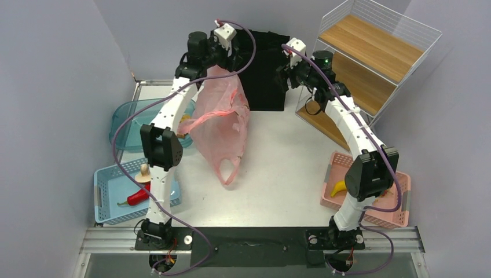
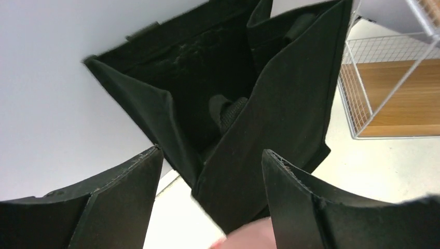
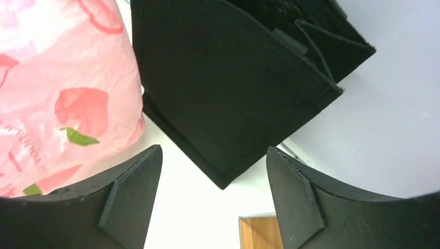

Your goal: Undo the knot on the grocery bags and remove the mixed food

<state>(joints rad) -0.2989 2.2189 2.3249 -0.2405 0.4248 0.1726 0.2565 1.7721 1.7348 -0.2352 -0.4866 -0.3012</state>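
A pink grocery bag (image 1: 220,121) hangs in the air from my raised left arm, its top just below my left gripper (image 1: 234,58). A loose handle loop (image 1: 228,172) dangles at its lower end, and no knot shows. In the left wrist view my left gripper (image 2: 211,151) has its jaws wide apart, with a sliver of pink plastic (image 2: 244,236) at the bottom edge between them. My right gripper (image 1: 285,70) is open and empty beside the bag; its wrist view (image 3: 212,149) shows the bag (image 3: 62,93) to the left. A mushroom (image 1: 143,171) and a red chilli (image 1: 138,197) lie in the blue basket (image 1: 104,197). A banana (image 1: 339,186) lies in the pink basket (image 1: 399,214).
A stiff black tote (image 1: 263,69) stands open at the back, in front of both grippers (image 2: 270,114) (image 3: 223,88). A wire shelf with wooden boards (image 1: 370,52) stands back right. A teal clear bin (image 1: 130,119) with something yellow (image 1: 185,123) sits at the left.
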